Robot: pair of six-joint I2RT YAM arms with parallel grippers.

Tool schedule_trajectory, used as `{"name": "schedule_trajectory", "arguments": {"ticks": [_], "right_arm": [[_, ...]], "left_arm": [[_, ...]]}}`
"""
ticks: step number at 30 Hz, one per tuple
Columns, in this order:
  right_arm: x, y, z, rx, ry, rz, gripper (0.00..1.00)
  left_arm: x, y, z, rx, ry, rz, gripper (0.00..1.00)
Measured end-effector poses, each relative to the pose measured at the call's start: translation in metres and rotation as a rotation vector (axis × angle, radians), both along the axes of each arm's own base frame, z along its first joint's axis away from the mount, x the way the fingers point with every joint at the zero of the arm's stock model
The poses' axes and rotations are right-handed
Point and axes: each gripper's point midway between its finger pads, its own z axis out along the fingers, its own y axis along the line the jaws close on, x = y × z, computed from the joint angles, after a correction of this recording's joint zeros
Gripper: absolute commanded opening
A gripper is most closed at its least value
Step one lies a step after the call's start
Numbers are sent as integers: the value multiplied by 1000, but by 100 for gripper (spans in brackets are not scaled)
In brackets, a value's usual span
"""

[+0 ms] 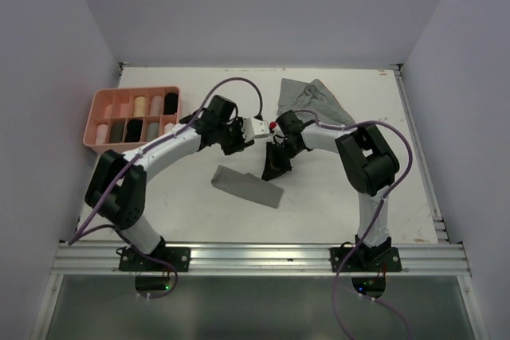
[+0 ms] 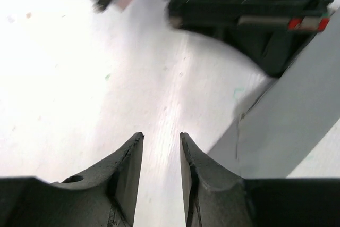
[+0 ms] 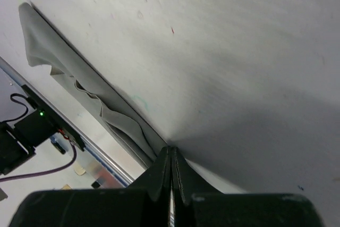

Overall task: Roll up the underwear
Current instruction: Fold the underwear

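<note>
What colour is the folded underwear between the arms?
The folded underwear is plain grey, clearest in the top external view.

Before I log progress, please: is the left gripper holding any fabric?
No, the left gripper shows only bare table between its parted jaws.

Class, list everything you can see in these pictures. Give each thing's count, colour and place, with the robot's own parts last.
folded underwear: one, plain grey, flat strip at the table's centre
underwear pile: one heap, grey striped, back, right of centre
tray: one, pink, compartmented, back left
rolled items: about seven, beige, grey and black, in the tray's compartments
table: one, white
arms: two, white and black, bases at the near edge
left end effector: black, open, empty, over bare table
right end effector: black, shut, tips at the folded underwear's edge
</note>
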Motion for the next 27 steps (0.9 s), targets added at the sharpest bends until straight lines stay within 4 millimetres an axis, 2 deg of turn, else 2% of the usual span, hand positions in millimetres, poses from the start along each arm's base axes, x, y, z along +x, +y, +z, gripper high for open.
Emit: {"name": "schedule_trajectory", "arguments": {"ticks": [3, 6, 9, 14, 17, 21, 27], "right_arm": [[-9, -7, -1, -4, 11, -4, 0], [-20, -13, -1, -5, 14, -9, 0], [-31, -19, -2, -8, 28, -20, 0], [-41, -25, -2, -9, 28, -47, 0], [-45, -32, -1, -38, 18, -68, 0], [-46, -41, -1, -86, -4, -88, 0], [-48, -58, 0, -153, -43, -124, 0]], "left_arm": [[4, 27, 32, -22, -40, 61, 37], [-10, 61, 43, -9, -53, 105, 30], [-44, 90, 22, 56, 6, 110, 24], [-116, 125, -40, 193, 236, 84, 17], [-128, 130, -55, 222, 303, 94, 14], [-125, 125, -72, 230, 361, 122, 14], [-97, 92, -72, 159, 380, 143, 13]]}}
